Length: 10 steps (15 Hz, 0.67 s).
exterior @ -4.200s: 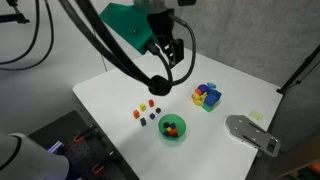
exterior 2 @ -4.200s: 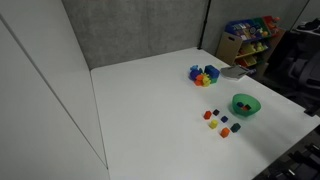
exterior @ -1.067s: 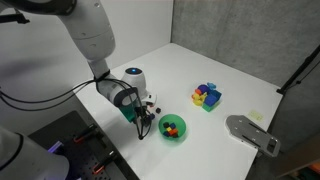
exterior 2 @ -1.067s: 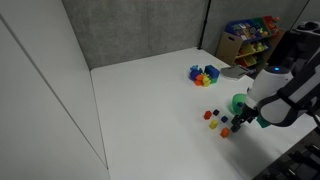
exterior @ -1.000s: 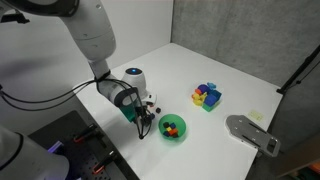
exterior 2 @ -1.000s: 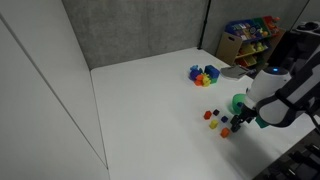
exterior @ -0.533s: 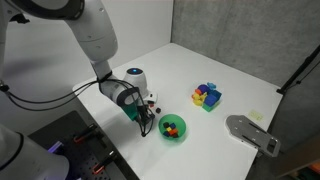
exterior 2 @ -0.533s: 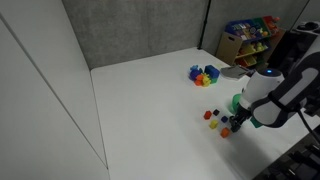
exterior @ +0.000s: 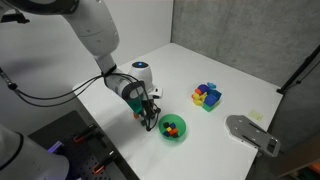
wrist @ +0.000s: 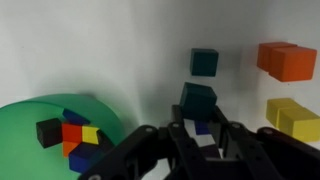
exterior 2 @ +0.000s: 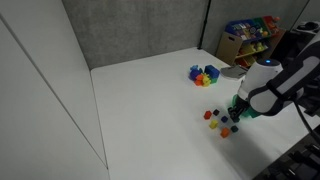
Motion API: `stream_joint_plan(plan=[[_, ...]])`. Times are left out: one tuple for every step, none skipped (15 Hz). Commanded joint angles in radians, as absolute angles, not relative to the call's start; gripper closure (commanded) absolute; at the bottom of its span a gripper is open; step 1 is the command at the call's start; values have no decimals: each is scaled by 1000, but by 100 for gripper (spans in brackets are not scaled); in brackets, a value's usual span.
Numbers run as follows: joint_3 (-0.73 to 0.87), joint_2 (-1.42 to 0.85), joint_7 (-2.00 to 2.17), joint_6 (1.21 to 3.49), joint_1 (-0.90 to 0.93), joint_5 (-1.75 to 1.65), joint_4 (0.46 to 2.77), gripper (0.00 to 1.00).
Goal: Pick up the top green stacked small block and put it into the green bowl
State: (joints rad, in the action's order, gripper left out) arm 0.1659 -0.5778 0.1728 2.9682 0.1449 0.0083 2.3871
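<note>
In the wrist view the black Robotiq gripper [wrist: 200,135] has its fingers drawn narrow. The small dark green cube [wrist: 197,98] is held between the fingertips, above a blue block [wrist: 203,128] on the table. The round bright green bowl [wrist: 30,150], holding little coloured blocks [wrist: 70,135], lies just beside the gripper. Beyond the fingertips rest a second dark green cube [wrist: 205,62], an orange block [wrist: 285,60] and a yellow block [wrist: 295,115].

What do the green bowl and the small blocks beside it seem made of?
The green bowl looks like moulded plastic: uniform bright colour, smooth wall. The dark green block and orange block show flat matte faces, crisp edges, solid colour; probably painted wood, though plastic or foam cannot be ruled out.
</note>
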Motion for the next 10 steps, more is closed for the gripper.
stream_joint_plan(plan=[[156, -505, 172, 2875, 104, 20, 2349, 90], [160, -496, 176, 2864, 99, 17, 2335, 90], [172, -490, 183, 2854, 95, 10, 2320, 90], [180, -485, 187, 2847, 89, 6, 2306, 90], [194, -485, 191, 2842, 81, 1, 2288, 90], [209, -484, 195, 2838, 75, -5, 2275, 90], [222, -486, 197, 2836, 69, -9, 2263, 90], [243, -489, 203, 2835, 68, -16, 2254, 90], [260, -494, 207, 2838, 66, -23, 2247, 90], [279, -501, 211, 2841, 65, -29, 2242, 90]])
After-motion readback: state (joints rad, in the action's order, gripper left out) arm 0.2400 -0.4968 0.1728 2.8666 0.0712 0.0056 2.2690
